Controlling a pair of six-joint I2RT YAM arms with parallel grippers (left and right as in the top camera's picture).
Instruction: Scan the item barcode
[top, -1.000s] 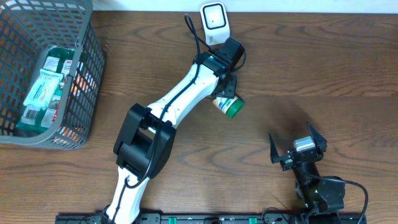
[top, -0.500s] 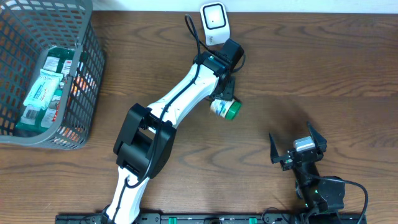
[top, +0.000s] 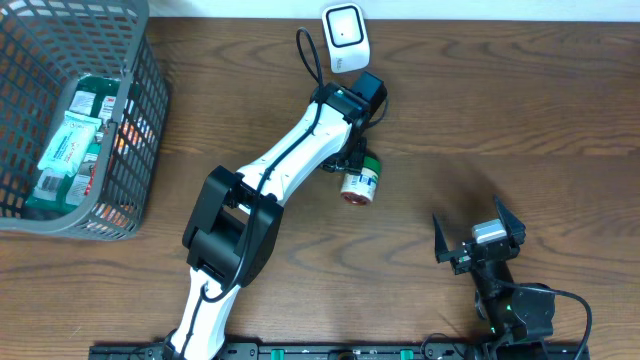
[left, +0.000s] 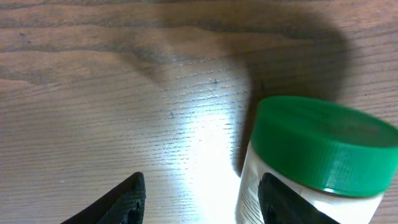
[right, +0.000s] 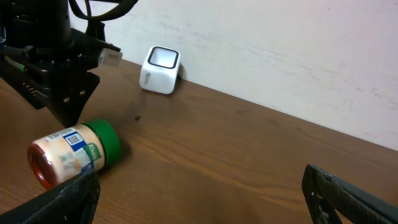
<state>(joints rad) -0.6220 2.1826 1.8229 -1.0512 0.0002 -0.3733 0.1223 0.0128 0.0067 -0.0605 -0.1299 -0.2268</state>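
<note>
The left arm (top: 290, 160) reached far across the surface (top: 520, 120). The left hand (left: 202, 186) was open and empty just beside the jar (top: 357, 185), which lay on its side with its green lid (left: 323, 146) toward the scanner (top: 345, 35). A basket (top: 140, 120) stood far left.

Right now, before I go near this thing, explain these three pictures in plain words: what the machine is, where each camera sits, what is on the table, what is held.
These are two robot arms at a brown wooden table, each ending in a two-finger gripper. The wide picture comes from a camera fixed above the table. The other two come from a camera on each wrist, so that arm's own dark fingers show at the bottom edge. On the table are a grey plastic mesh basket holding packets, a small white cube-shaped scanner near the far edge, and a pale jar with a green lid, lying on its side. The left gripper hangs by the jar with bare wood between its fingers; it grips nothing. The right gripper is open and empty too.
</note>
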